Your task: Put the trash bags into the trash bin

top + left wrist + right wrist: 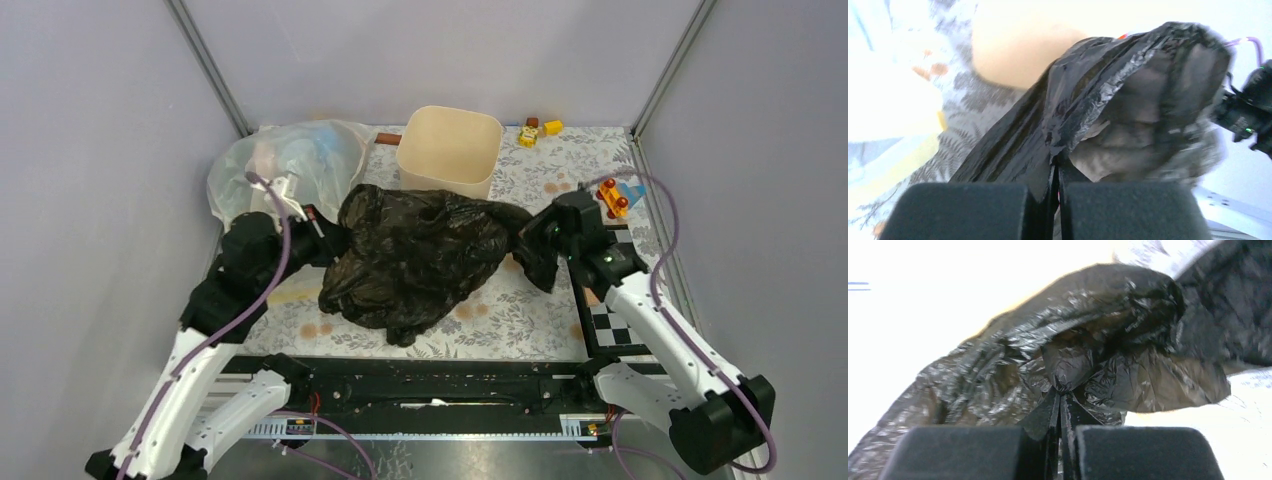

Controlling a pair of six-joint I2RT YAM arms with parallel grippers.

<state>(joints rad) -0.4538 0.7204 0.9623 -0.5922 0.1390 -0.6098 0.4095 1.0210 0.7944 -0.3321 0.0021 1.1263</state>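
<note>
The black trash bag (420, 255) is a large crinkled glossy sheet stretched between both arms over the middle of the table, its lower part sagging onto the floral cloth. My left gripper (325, 232) is shut on the bag's left edge (1068, 115). My right gripper (530, 240) is shut on the bag's right edge (1098, 340). The cream-beige trash bin (449, 150) stands upright and open just behind the bag; it shows blurred in the left wrist view (1018, 50).
A translucent whitish bulging plastic bag (285, 165) lies at the back left, beside the left gripper. Small toy blocks (538, 130) and a red-orange toy (613, 197) sit at the back right. A checkerboard (615, 325) lies under the right arm. Walls enclose the table.
</note>
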